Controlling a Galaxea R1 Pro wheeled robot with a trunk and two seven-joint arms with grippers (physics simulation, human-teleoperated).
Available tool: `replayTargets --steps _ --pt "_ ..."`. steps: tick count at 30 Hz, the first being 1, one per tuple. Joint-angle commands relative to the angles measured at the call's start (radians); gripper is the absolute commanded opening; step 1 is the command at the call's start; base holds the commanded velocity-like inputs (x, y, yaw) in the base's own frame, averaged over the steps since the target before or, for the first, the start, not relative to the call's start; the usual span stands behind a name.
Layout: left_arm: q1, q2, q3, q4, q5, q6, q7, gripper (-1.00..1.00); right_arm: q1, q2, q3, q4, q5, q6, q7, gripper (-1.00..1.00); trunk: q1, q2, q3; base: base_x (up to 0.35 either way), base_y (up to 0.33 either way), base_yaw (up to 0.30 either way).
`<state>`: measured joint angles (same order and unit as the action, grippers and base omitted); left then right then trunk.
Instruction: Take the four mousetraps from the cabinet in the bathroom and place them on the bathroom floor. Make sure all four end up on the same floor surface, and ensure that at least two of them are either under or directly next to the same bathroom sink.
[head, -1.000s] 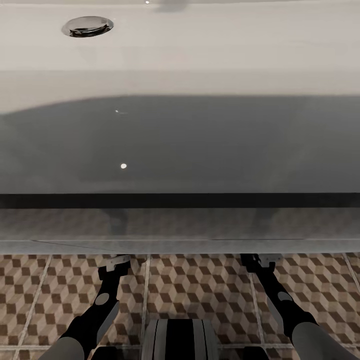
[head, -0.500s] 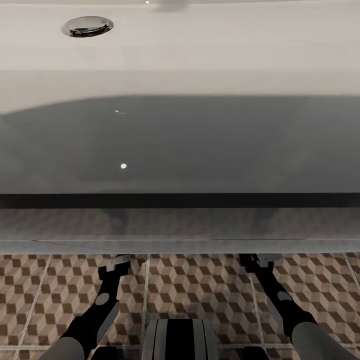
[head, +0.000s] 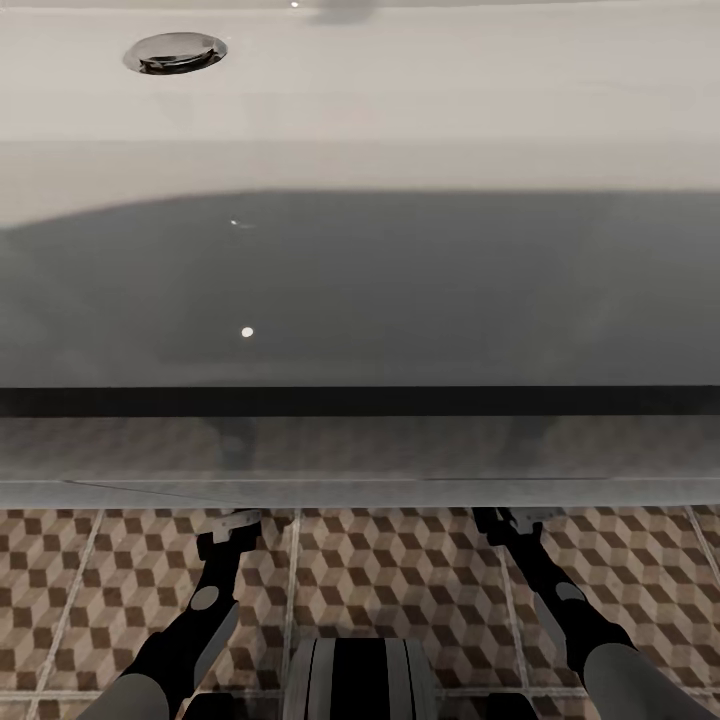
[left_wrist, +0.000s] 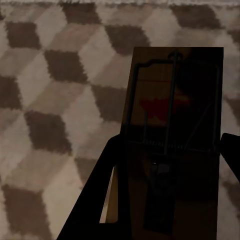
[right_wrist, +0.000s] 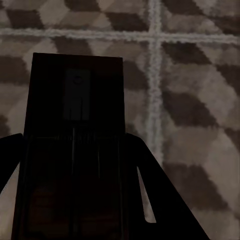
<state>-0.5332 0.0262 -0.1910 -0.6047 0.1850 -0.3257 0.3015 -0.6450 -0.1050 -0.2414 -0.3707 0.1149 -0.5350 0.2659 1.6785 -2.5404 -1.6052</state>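
Observation:
I look straight down on the white sink (head: 420, 100), with its chrome drain (head: 175, 52). The cube-patterned bathroom floor (head: 400, 570) lies in front of it. Both arms reach low towards the sink's front edge. My left gripper (left_wrist: 171, 137) is shut on a dark-brown mousetrap (left_wrist: 170, 100) with a wire bar and a red patch, held just over the tiles. My right gripper (right_wrist: 74, 135) is shut on a second mousetrap (right_wrist: 77, 85) above a grout line. In the head view the left gripper (head: 232, 525) and right gripper (head: 508, 520) are half hidden under the rim. The cabinet is out of view.
The shaded front face of the vanity (head: 360, 300) overhangs the floor ahead of both grippers. My own base (head: 360, 680) sits between the arms at the near edge. Tiled floor extends to both sides of the arms.
My right arm has edged slightly to the left near the sink's rim. The left arm and the view have stayed still.

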Motion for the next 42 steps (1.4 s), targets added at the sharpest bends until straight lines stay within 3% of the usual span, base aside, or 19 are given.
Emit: replayTargets --steps 1,42 --pt "-0.001 0.001 -0.008 0.0 0.01 -0.004 0.007 -1.0 -0.001 0.001 -0.009 0.001 0.008 -0.004 0.005 -1.0 0.0 0.0 0.0 0.0 0.0 0.0" --pt "-0.001 0.001 -0.008 0.0 0.01 -0.003 0.008 -1.0 -0.001 0.001 -0.009 0.003 0.003 -0.003 -0.008 -1.0 0.0 0.0 0.0 0.0 0.0 0.0"
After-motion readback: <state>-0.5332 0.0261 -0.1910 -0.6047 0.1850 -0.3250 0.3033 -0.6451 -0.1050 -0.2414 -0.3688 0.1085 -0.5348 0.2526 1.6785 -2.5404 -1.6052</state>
